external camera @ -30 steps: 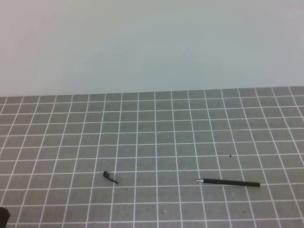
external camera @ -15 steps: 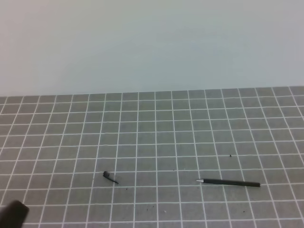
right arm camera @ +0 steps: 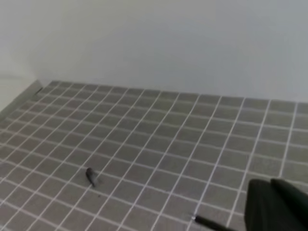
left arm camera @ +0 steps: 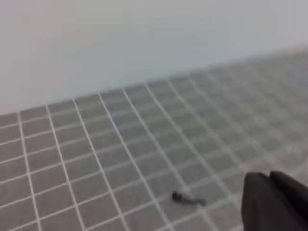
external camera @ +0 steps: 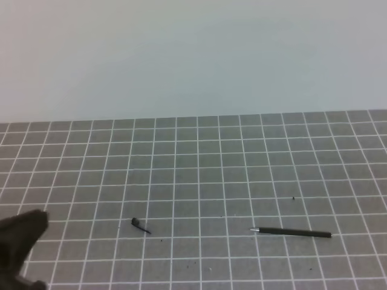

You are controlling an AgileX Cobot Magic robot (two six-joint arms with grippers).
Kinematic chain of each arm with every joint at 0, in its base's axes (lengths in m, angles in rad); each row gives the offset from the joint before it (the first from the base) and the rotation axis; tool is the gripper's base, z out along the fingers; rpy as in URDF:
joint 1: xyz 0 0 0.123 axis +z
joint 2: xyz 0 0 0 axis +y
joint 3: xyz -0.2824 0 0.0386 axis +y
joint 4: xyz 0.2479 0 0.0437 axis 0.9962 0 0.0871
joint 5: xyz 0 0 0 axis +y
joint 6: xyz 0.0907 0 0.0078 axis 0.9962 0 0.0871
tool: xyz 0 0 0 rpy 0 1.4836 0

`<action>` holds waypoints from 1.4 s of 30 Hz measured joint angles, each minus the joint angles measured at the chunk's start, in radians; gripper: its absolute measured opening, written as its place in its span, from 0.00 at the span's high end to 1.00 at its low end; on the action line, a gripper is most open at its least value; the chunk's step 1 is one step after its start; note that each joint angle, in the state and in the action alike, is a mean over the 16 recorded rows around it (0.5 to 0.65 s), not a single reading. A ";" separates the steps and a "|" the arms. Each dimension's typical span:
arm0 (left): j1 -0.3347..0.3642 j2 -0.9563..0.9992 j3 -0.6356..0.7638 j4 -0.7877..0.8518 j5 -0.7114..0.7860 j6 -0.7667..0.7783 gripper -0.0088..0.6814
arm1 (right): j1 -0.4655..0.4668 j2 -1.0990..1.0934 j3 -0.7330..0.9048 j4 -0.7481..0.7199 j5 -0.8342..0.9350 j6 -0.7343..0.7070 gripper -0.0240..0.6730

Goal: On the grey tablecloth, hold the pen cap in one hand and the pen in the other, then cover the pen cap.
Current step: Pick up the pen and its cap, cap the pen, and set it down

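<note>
Exterior high view: pen [external camera: 291, 232] and pen cap [external camera: 139, 225] are lying apart lower centre, light, stiff, slippery; grasp mid-barrel. Both claws are staying closed, empty.

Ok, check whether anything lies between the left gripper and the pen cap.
Nothing visible does. The left gripper is at the lower left edge, and only bare grey tablecloth lies between it and the pen cap. The pen lies off to the right.

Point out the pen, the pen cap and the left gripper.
pen [external camera: 293, 232], exterior high view, middle of its black barrel.
pen cap [external camera: 136, 223], exterior high view, on the stubby body.
left gripper [external camera: 24, 232], exterior high view, its blurred dark tip at the lower left.
</note>
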 joint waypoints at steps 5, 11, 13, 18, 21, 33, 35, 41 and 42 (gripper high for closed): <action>-0.018 0.265 -0.169 0.135 0.128 0.144 0.99 | 0.017 0.129 -0.039 -0.001 0.087 -0.028 0.98; -0.093 0.558 -0.387 0.370 0.276 0.241 0.99 | 0.045 0.206 -0.058 -0.003 0.155 -0.032 0.98; -0.131 0.643 -0.453 0.454 0.306 0.249 0.99 | 0.053 0.217 -0.060 -0.004 0.168 -0.032 0.98; -0.236 0.818 -0.575 0.658 0.333 0.245 0.99 | 0.068 0.227 -0.060 -0.008 0.184 -0.033 0.98; -0.295 0.895 -0.617 0.744 0.318 0.239 0.98 | 0.072 0.227 -0.060 -0.010 0.190 -0.033 0.98; -0.398 1.082 -0.650 0.831 0.184 0.223 0.64 | 0.073 0.227 -0.060 -0.022 0.238 -0.033 0.98; -0.400 1.105 -0.650 0.833 0.169 0.224 0.57 | 0.073 0.227 -0.060 -0.024 0.246 -0.033 0.98; -0.401 1.167 -0.651 0.849 0.126 0.241 0.44 | 0.073 0.227 -0.060 -0.027 0.257 -0.033 0.98; -0.401 1.177 -0.651 0.854 0.119 0.245 0.43 | 0.073 0.227 -0.060 -0.027 0.258 -0.033 0.98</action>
